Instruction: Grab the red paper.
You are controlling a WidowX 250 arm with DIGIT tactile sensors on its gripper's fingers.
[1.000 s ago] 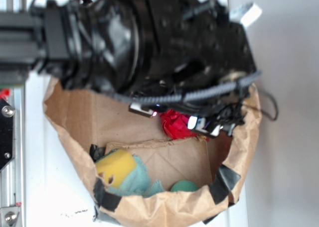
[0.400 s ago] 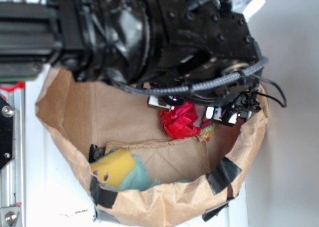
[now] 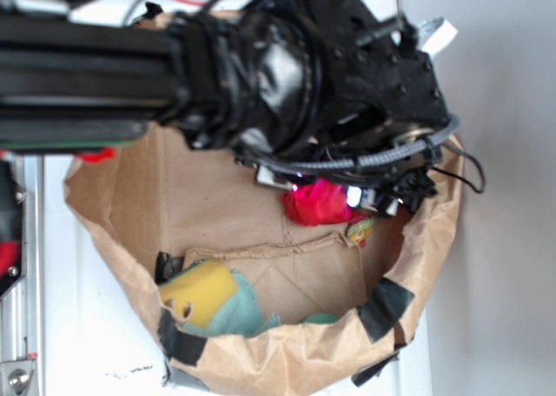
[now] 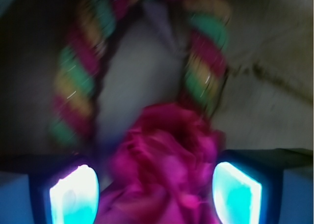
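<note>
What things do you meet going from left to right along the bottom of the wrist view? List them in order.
Left glowing finger pad → red paper → right glowing finger pad.

Bright red, creased, crumpled wad of thin paper (image 3: 314, 205) (image 4: 164, 167), rosette-like, held between the finger pads inside the paper-lined basin, just beside the twisted rope loop's end.
</note>
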